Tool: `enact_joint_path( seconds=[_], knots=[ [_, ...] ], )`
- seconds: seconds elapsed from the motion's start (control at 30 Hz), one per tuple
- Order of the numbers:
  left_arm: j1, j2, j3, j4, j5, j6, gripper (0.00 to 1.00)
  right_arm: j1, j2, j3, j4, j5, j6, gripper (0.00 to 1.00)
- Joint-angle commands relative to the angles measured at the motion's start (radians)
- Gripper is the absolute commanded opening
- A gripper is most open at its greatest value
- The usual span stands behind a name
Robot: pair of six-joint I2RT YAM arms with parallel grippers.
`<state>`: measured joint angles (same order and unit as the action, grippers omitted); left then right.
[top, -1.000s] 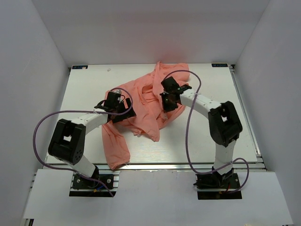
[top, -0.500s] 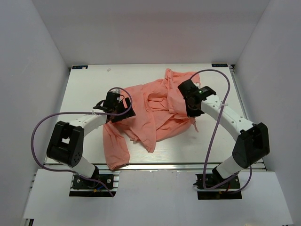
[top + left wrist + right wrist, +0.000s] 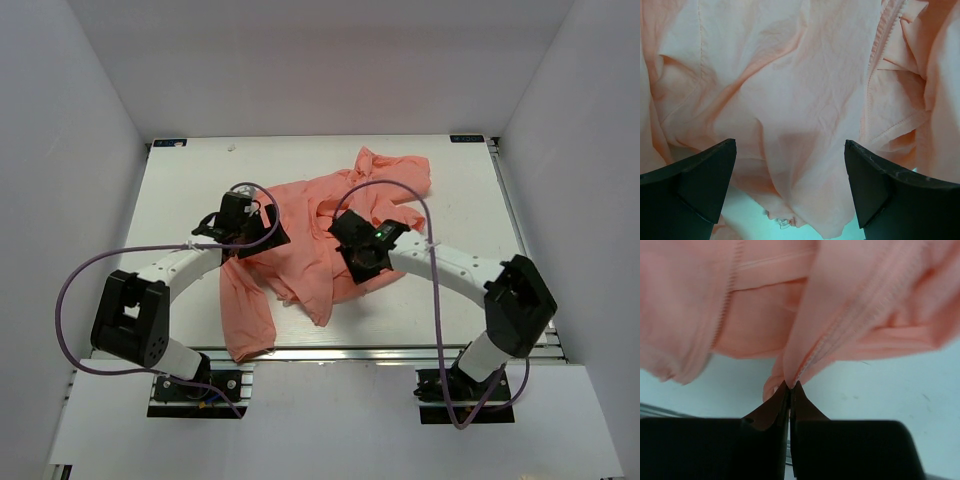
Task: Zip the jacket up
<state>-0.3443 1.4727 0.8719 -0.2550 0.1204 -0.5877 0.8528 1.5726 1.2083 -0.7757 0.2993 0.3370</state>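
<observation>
The salmon-pink jacket (image 3: 310,235) lies crumpled across the middle of the white table, one sleeve (image 3: 247,320) trailing toward the front edge. My left gripper (image 3: 252,232) hovers over the jacket's left part with its jaws wide open; pink fabric (image 3: 790,100) fills the gap in the left wrist view, and a zipper edge (image 3: 875,65) runs down the right. My right gripper (image 3: 355,255) is shut on a fold of the jacket along a zipper edge (image 3: 840,335), pinched at the fingertips (image 3: 790,386) and held above the table.
The white table (image 3: 180,190) is enclosed by white walls on three sides. Purple cables loop from both arms; the right arm's cable (image 3: 430,215) arcs over the jacket. A metal rail (image 3: 400,352) runs along the front edge.
My right gripper has swung from the right side back toward the middle, dragging its fold of jacket leftward and forward. The left gripper has barely moved.
</observation>
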Motion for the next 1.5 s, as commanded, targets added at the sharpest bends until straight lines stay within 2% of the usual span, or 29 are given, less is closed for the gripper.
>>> enact_joint_path(
  seconds=[0.0,0.1,0.13,0.17,0.2,0.33,0.47,0.83,1.2,1.3,1.33,1.43,1.47],
  knots=[
    [-0.002,-0.06,-0.004,-0.016,0.015,0.005,0.98,0.049,0.047,-0.039,0.145,-0.129,-0.016,0.03],
    [-0.002,-0.068,-0.005,-0.026,0.012,0.005,0.98,0.087,0.073,-0.065,0.228,-0.212,-0.032,0.1],
    [-0.002,-0.069,-0.007,-0.029,0.01,0.005,0.98,0.103,0.073,-0.072,0.249,-0.235,-0.038,0.16],
    [-0.002,-0.074,-0.007,-0.03,0.013,0.005,0.98,0.109,0.07,-0.078,0.286,-0.28,-0.049,0.32],
    [-0.002,-0.075,-0.01,-0.03,0.013,0.005,0.98,0.112,0.066,-0.093,0.306,-0.299,-0.061,0.39],
    [-0.002,-0.086,-0.022,-0.035,0.016,0.005,0.98,0.115,0.0,-0.154,0.395,-0.396,-0.088,0.58],
    [-0.002,-0.1,-0.031,-0.036,0.016,0.005,0.98,0.112,-0.066,-0.203,0.424,-0.361,-0.073,0.66],
    [-0.002,-0.124,-0.042,-0.033,0.03,0.011,0.98,-0.013,-0.203,-0.343,0.383,-0.272,0.025,0.62],
    [-0.002,-0.097,-0.013,0.037,0.114,0.008,0.98,-0.028,-0.037,-0.227,0.46,-0.359,0.045,0.56],
    [-0.004,-0.069,0.013,0.072,0.15,0.009,0.98,-0.028,0.024,-0.176,0.443,-0.324,0.056,0.5],
    [-0.004,-0.058,0.018,0.079,0.154,0.009,0.98,-0.028,0.049,-0.162,0.429,-0.3,0.06,0.41],
    [-0.004,-0.005,0.041,0.099,0.159,0.011,0.98,-0.032,0.063,-0.153,0.398,-0.249,0.083,0.28],
    [-0.005,0.012,0.053,0.105,0.166,0.011,0.98,-0.031,0.057,-0.162,0.379,-0.232,0.085,0.21]
  ],
)
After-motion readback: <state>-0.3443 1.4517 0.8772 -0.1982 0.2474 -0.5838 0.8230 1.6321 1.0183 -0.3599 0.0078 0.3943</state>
